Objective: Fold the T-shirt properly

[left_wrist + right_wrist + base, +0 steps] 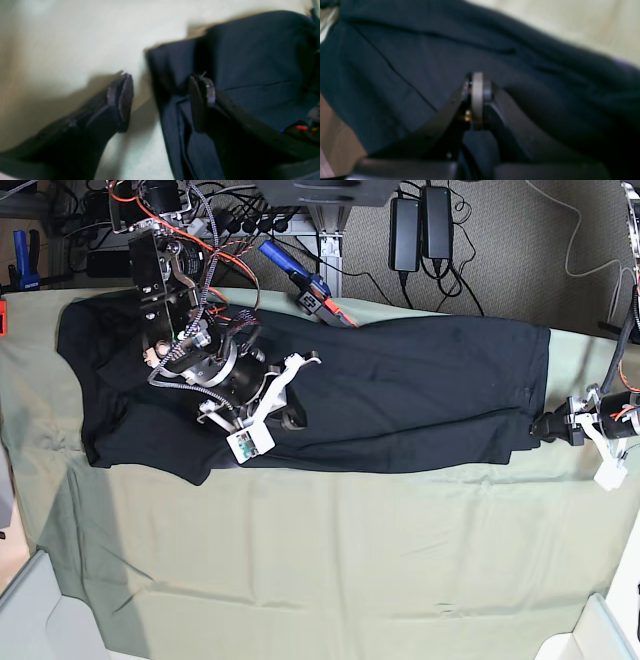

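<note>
The black T-shirt (420,390) lies as a long band across the pale green sheet (320,560). My right gripper (292,420) is low over the shirt's left half. In the right wrist view its fingertips (477,95) are pressed together over the dark cloth (407,62), and I see no cloth lifted between them. My left gripper (548,426) is at the shirt's right end. In the left wrist view it (162,100) is open and straddles the shirt's edge, with one finger (123,97) over the green sheet and the other finger (200,100) over the shirt (250,50).
Cables, power bricks (420,225) and a blue tool (295,280) lie behind the table's far edge. White bins stand at the near right corner (590,630) and the near left corner (30,610). Bare green sheet stretches along the front.
</note>
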